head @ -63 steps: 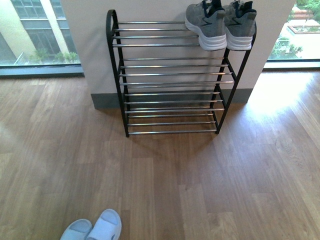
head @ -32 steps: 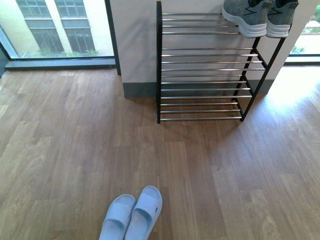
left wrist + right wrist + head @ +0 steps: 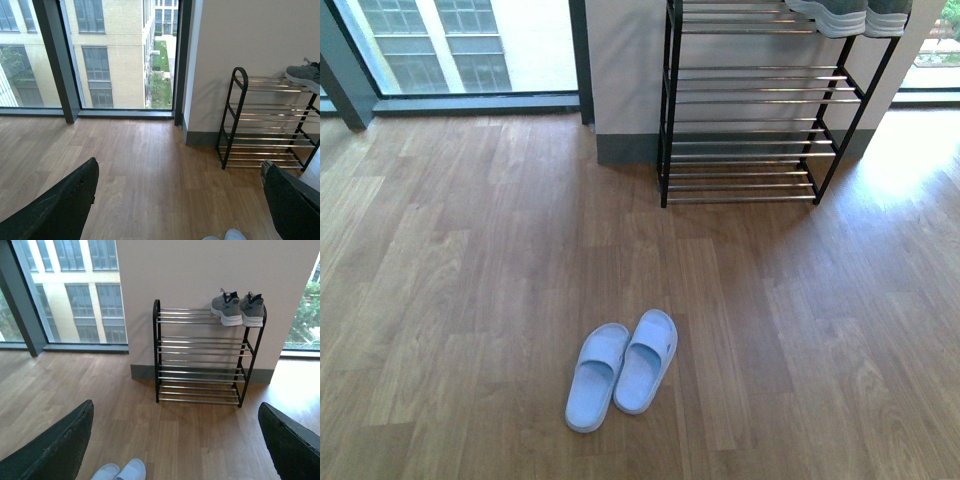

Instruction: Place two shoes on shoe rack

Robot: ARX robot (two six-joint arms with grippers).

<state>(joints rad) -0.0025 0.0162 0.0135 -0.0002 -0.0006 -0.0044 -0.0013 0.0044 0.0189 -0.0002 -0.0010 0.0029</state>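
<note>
Pulls back from tall black-framed chrome-bar shoe rack (image 3: pixel 156 355), pair of grey knit white-soled sneakers (image 3: pixel 237 307) resting on top tier's right end, left claw (image 3: pixel 179 167) and right claw (image 3: pixel 176 407) wide, empty: task judged complete.

No text, label, brand, number or sign was legible in any view. Two shoes (image 3: pixel 237 310) on shoe rack (image 3: pixel 156 355) were too small for markings to be read.

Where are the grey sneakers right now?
The grey sneakers sit side by side on the top tier of the shoe rack, at its right end in the front view.
</note>
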